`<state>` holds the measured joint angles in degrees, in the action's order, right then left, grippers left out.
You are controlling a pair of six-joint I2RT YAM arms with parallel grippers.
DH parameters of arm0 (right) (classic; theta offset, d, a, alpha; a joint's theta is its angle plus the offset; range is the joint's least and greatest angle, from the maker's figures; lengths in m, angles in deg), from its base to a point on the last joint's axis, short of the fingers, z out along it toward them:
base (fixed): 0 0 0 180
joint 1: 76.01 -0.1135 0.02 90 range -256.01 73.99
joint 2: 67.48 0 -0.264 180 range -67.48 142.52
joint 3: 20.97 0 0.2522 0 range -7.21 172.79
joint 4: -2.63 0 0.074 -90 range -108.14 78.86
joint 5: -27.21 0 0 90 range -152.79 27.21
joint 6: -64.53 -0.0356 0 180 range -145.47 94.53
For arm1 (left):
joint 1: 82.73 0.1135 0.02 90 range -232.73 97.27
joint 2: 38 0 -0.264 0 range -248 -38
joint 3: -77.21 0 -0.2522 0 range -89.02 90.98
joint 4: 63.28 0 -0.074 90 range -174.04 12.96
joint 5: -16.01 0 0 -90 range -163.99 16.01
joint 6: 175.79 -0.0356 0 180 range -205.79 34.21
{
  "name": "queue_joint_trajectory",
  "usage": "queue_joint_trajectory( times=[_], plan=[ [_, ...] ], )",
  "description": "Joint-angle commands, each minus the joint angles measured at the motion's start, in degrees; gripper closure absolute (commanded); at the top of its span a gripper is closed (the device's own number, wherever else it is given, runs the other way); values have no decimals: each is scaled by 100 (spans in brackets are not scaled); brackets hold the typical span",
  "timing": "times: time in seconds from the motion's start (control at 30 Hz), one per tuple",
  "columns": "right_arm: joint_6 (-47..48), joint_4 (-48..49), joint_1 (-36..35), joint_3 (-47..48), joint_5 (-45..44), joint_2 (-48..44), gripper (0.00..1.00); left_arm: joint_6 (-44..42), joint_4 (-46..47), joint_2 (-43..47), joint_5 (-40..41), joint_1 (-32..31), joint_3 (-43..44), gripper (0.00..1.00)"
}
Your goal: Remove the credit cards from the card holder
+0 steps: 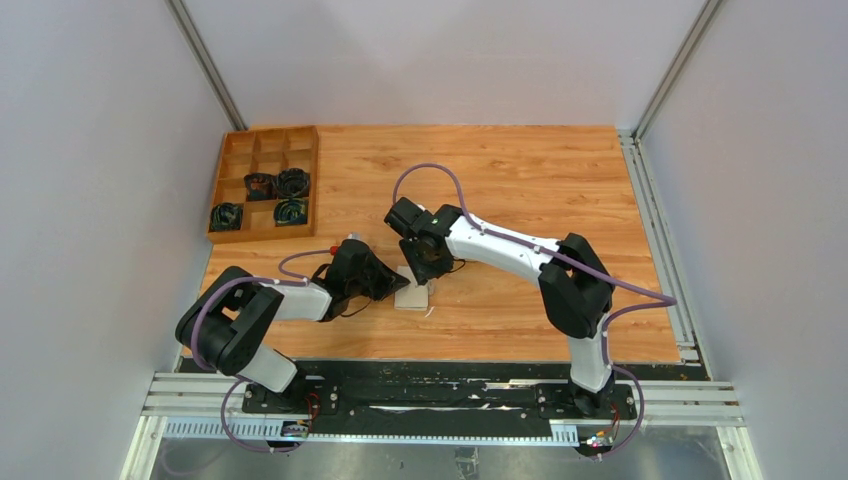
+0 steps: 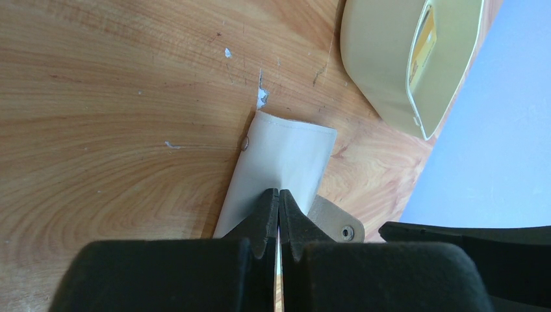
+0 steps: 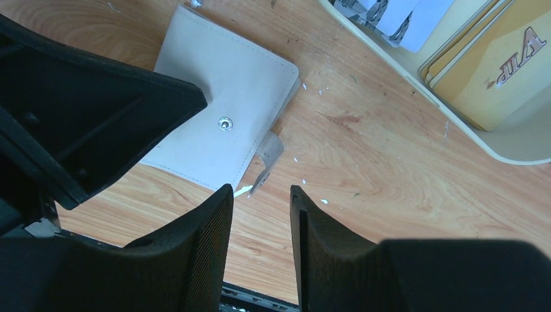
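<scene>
left gripper (image 2: 278, 198): fingers clamped together on the card holder (image 3: 240, 84) edge, a pale sliver between them.
card holder: cream, folded, snap tab loose, flat near the middle of the near edge.
right gripper (image 3: 260, 195): fingers apart over bare wood just beside it.
oval tray (image 3: 520, 140): holds the credit cards (image 3: 500, 71), yellow-orange and whitish.
wooden divided box (image 1: 263, 130): far-left corner, black coils (image 1: 292, 183) in four compartments.

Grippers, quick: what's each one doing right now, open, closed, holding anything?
Left gripper: shut, apparently pinching an edge of the card holder.
Right gripper: open, holding nothing.
</scene>
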<state>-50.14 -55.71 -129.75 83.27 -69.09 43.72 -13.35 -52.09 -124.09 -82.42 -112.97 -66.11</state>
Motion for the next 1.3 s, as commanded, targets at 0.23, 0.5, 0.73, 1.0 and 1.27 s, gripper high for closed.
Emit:
queue_joint_trajectory(
  times=[0.23, 0.5, 0.73, 1.0, 1.27],
  plan=[
    [-109, -219, -93, 170, -114, 228, 63, -174, -474, -163, 86, -52, -54, 100],
    [-113, -166, -93, 152, -94, 294, 68, -178, -474, -156, 78, -52, -55, 100],
    [-108, -141, -93, 165, -110, 328, 83, -182, -478, -172, 79, -52, -37, 100],
    [-86, -132, -98, 202, -151, 331, 99, -204, -476, -179, 60, -52, -15, 100],
    [-24, -3, -93, 240, -23, 333, 100, -226, -482, -217, 17, -51, 19, 100]
  ],
)
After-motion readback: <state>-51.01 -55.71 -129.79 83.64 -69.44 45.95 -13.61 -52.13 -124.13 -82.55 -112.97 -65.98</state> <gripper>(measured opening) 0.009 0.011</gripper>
